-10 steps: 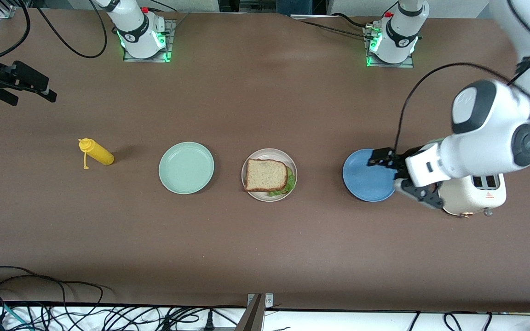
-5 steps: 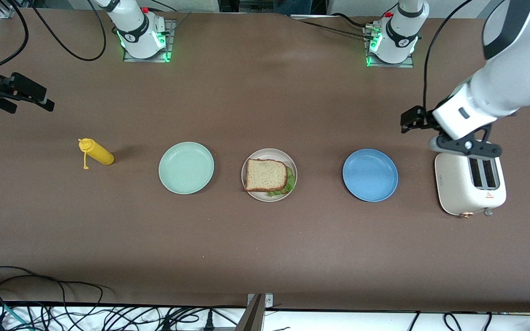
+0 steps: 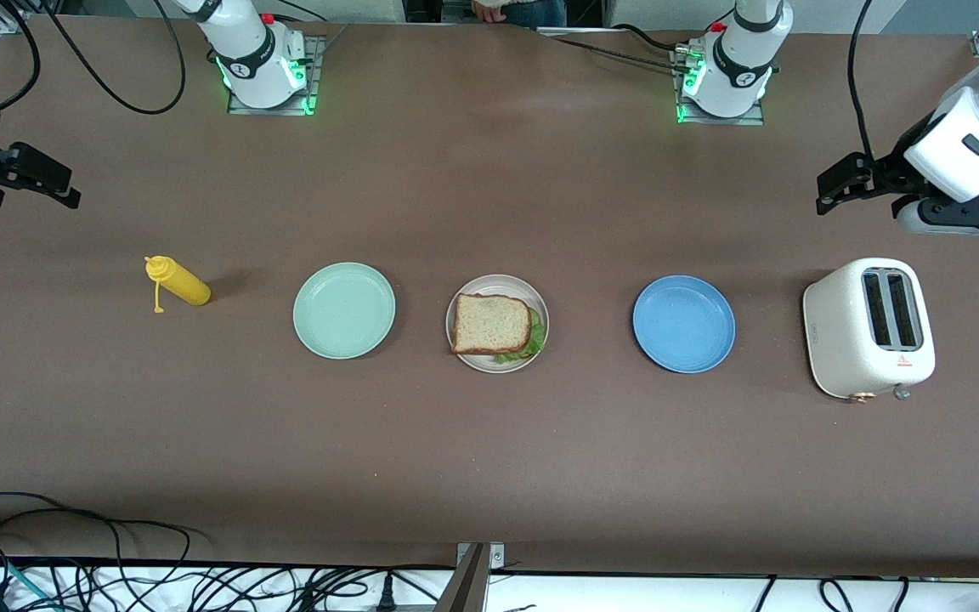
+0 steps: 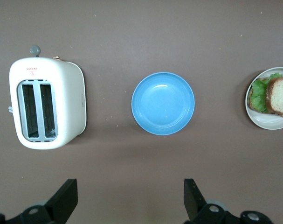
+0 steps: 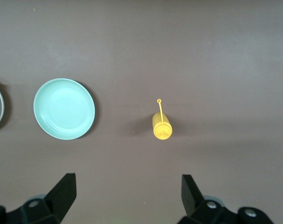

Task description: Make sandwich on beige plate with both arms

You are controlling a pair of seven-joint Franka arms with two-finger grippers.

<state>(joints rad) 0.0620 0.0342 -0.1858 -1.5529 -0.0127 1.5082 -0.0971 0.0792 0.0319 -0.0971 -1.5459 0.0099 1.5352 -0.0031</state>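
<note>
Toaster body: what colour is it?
Cream-white toaster, with dark slots; the left wrist view shows it best.

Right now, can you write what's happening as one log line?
sandwich: on beige plate | left gripper: open, empty, over bare table | right gripper: open, empty, over bare table

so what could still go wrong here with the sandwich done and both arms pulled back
1. The top slice sits a little askew on the sandwich, with lettuce sticking out past the bread on the beige plate; a bump could probably slide it off.
2. The left tool, open, hangs over the table close to the toaster; a low sweep back could clip it.
3. The right tool, open, is up over its end of the table near the yellow bottle, which might tip if brushed.
</note>
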